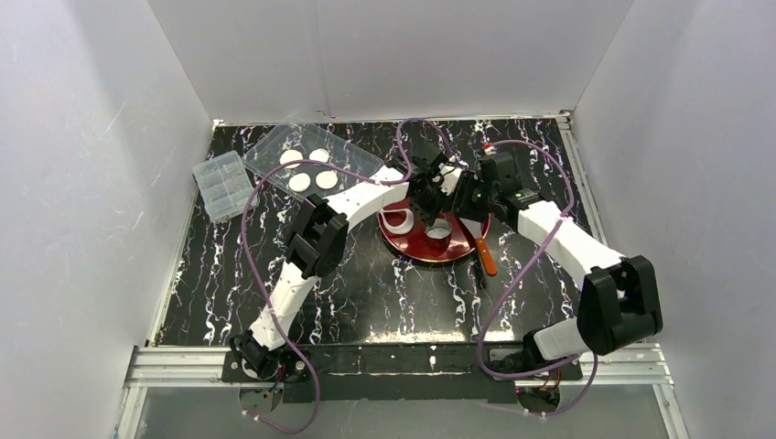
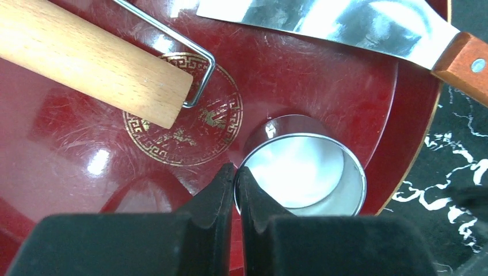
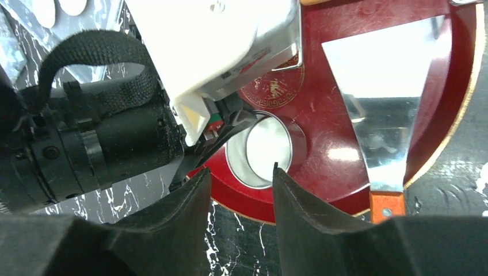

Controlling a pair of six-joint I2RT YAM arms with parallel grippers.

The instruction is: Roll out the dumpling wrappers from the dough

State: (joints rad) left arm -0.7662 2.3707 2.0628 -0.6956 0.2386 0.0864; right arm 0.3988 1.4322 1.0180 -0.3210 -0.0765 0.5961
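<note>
Fingers of left gripper (image 2: 235,172) pinching together on wall of metal ring (image 2: 286,124); ring standing on red plate (image 2: 322,75), white disc (image 2: 293,172) showing inside. Fingers of right gripper (image 3: 240,172) standing apart, gripping nothing, hovering over plate edge beside ring. Crescent of dough (image 1: 399,220) lying on plate; dumpling wrappers (image 1: 299,180) sitting in clear tray (image 1: 352,157), well apart from plate

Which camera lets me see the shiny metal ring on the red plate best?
The left wrist view: the ring is close, big and nearly whole. The right wrist view shows it smaller, one edge hidden by the left arm. From the top it looks tiny.
</note>
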